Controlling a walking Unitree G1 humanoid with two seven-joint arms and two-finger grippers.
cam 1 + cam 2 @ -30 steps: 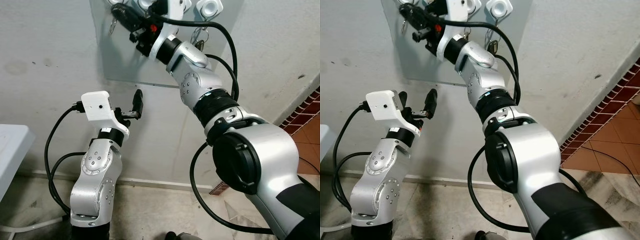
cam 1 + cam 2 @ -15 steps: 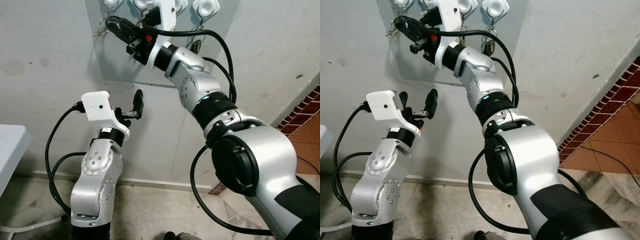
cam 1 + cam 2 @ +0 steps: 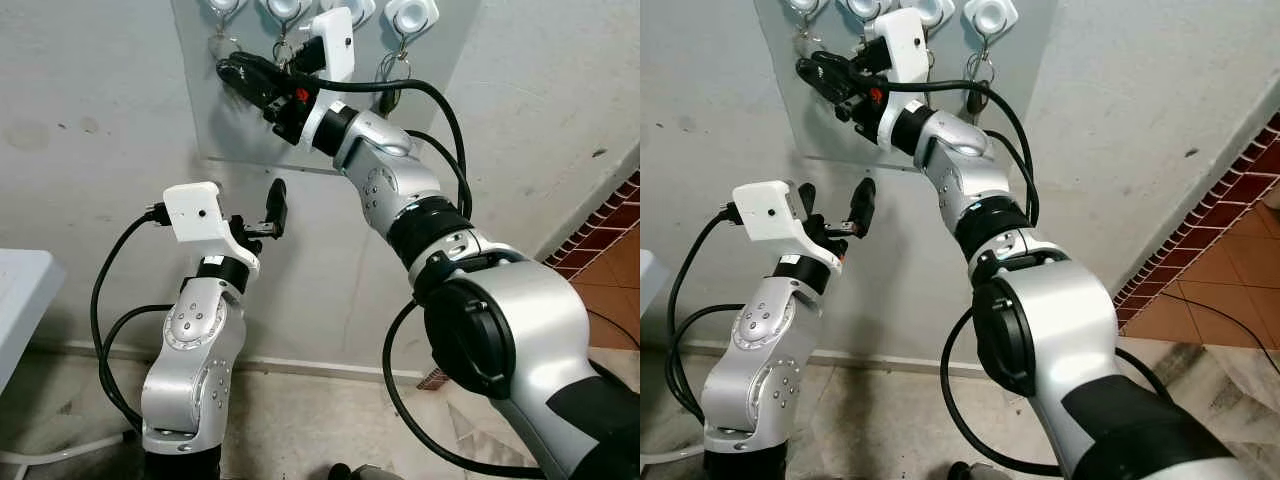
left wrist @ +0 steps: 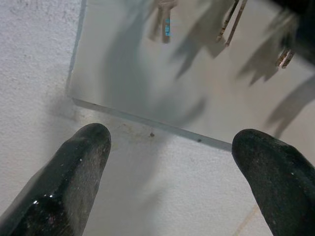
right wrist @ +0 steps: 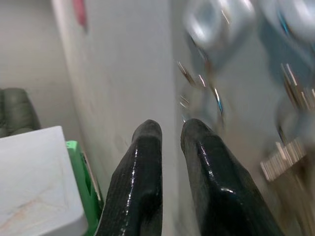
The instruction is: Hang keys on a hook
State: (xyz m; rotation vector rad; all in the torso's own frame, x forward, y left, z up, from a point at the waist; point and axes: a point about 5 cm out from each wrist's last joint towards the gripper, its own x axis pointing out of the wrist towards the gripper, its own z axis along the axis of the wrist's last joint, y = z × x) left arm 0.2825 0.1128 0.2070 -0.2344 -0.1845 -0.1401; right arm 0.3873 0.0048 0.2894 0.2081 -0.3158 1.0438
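The flat grey panel (image 3: 235, 125) fixed to the rough white wall carried a row of white round hooks (image 3: 412, 14) along its top edge, and the work was up there. The silver right arm reached up and across to the panel's left end. Half a second before, the right gripper (image 3: 233, 73) had stood further out toward the leftmost hook with the metal keys on their ring at its tips. It had since drawn back a little, and the bunch of keys (image 3: 218, 42) dangled below that leftmost hook, apart from the black fingers. I judged the hanging done, or very nearly, with only the withdrawal left.

The silver left arm was raised lower down, idle, with the left gripper (image 3: 275, 205) just under the panel's bottom edge.

The right wrist view settled what the head views could not. The two fingers lay almost pressed together with only a thin slit between them and nothing in it. Ahead of them the key ring hung beneath its hook, though motion blur made it hard to be sure the ring was fully seated. That view also took in a white table top (image 5: 34, 196) and a green crate (image 5: 81, 167) far below.

The left wrist view showed that gripper's fingertips (image 4: 74, 182) spread wide and empty, with the panel's lower edge between them and the tips of several hanging keys above.
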